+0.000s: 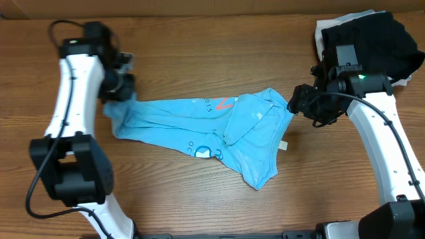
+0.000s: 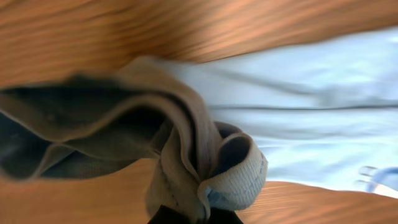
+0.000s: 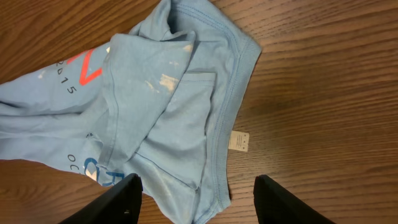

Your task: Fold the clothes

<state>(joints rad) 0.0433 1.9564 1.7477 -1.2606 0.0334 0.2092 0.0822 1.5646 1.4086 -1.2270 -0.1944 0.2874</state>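
Left fingers point(image 1: 117, 98) clamp the sky-blue T-shirt's point(image 1: 192, 126) bunched end; right fingers point(image 3: 198, 182) hang apart above its other edge. It lies crumpled on the surface point(image 1: 199, 46), and likely needs spreading flat before folding.

T-shirt point(image 1: 199, 126): lies across the middle of the counter point(image 1: 199, 53), lengthwise from left to right. Its left end is bunched in the left claw point(image 1: 119, 96), and its right end is doubled over itself beside the right claw point(image 1: 295, 101). Pile of folded garments point(image 1: 385, 40): far right corner of the counter, behind the right claw, apart from the T-shirt.
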